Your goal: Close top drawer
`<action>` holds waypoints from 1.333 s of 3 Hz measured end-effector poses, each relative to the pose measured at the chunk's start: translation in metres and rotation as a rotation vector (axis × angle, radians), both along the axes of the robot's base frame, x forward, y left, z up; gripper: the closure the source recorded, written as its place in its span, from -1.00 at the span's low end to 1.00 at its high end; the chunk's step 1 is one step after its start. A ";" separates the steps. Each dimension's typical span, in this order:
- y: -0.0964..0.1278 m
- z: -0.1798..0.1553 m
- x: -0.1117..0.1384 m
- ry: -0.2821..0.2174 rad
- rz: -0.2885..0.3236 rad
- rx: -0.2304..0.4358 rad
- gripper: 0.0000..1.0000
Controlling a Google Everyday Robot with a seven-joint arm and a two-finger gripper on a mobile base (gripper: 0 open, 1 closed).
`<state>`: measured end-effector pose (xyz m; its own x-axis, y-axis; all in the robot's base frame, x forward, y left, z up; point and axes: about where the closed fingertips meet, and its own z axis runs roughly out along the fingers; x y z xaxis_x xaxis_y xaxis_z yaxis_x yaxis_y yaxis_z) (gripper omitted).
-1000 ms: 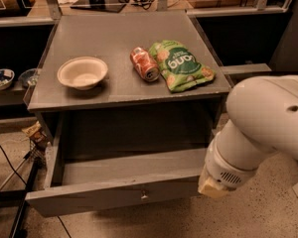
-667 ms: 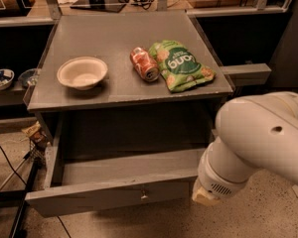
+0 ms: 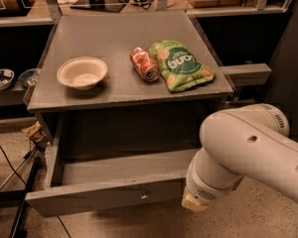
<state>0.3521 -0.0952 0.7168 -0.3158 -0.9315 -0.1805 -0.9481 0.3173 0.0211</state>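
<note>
Jutting open toward the camera, top drawer [image 3: 104, 196] lies left-right; gripper [image 3: 194, 202] at right end, grip unclear.

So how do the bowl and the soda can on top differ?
The bowl is pale, upright and wide; the can is red, narrower and lying on its side. Both rest on the cabinet top; the gripper is lower right, by the front of the open top drawer.
</note>
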 end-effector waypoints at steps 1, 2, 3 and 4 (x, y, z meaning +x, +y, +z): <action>0.001 -0.005 0.001 0.006 -0.004 -0.001 1.00; 0.003 -0.020 0.002 0.023 -0.018 -0.004 1.00; 0.019 -0.041 0.013 0.037 -0.009 0.002 1.00; 0.028 -0.051 0.022 0.042 0.004 0.006 1.00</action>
<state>0.3739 -0.0668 0.6659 -0.3197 -0.9316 -0.1731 -0.9475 0.3134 0.0633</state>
